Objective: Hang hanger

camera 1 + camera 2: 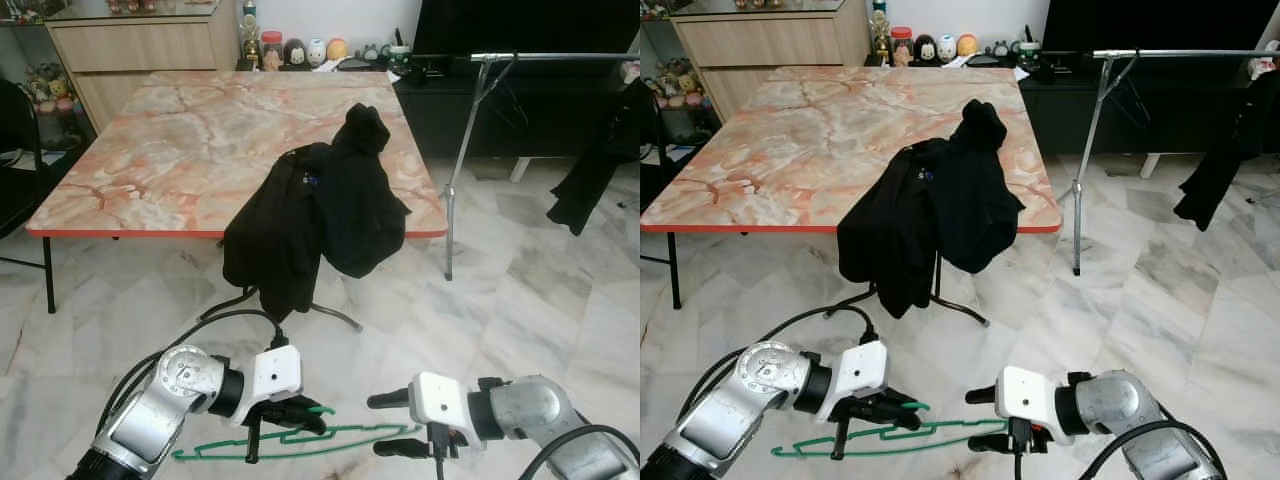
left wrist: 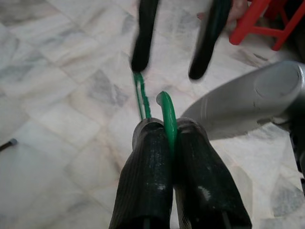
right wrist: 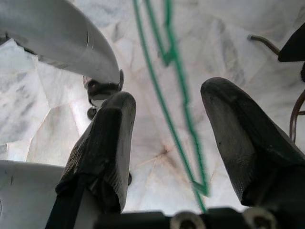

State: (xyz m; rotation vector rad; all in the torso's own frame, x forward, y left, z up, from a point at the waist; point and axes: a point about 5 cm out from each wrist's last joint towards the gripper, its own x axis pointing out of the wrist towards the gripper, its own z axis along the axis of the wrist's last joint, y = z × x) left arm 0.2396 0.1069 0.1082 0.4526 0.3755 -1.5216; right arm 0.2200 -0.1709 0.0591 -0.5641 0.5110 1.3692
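A green wire hanger (image 1: 300, 443) is held well above the marble floor, between my two arms. My left gripper (image 1: 300, 412) is shut on its hook, and in the left wrist view the green hook (image 2: 167, 114) is pinched between the black fingertips. My right gripper (image 1: 378, 425) is open, with one finger on each side of the hanger's end. In the right wrist view the green wire (image 3: 181, 95) runs between its spread fingers (image 3: 109, 133) without touching them. A metal clothes rail (image 1: 550, 57) stands at the far right.
A marble-topped table (image 1: 180, 140) stands ahead, with black jackets (image 1: 320, 215) draped over its near edge. The rail's upright pole (image 1: 462, 160) stands right of the table. A dark garment (image 1: 590, 170) and a black hanger (image 1: 505, 95) hang on the rail. A cable (image 1: 200, 325) runs along each of my arms.
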